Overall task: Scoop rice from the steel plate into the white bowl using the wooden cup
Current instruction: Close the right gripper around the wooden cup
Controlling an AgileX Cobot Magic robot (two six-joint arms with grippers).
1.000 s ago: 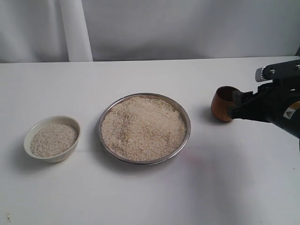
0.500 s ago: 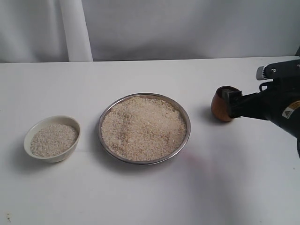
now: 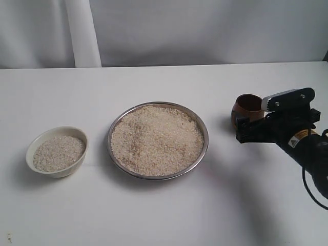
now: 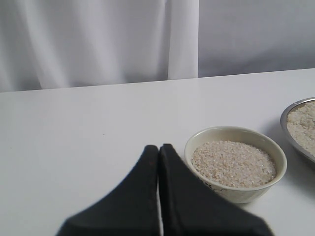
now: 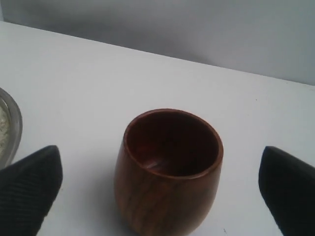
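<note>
On the right side of the table (image 3: 154, 215), the wooden cup (image 3: 247, 104) stands upright on its base, well apart from the steel plate (image 3: 207, 137). The right gripper (image 5: 158, 189) is level with the cup, its jaws spread wide, one on each side and neither touching the wood (the wrist view shows clear table between each jaw and the cup wall). The plate sits mid-table, heaped with rice (image 3: 156, 138). To its left, apart from it, the white bowl (image 3: 62, 173) also holds rice. The left gripper (image 4: 158, 148) has its jaws pressed together, holding nothing, well back from the bowl and high above the table.
</note>
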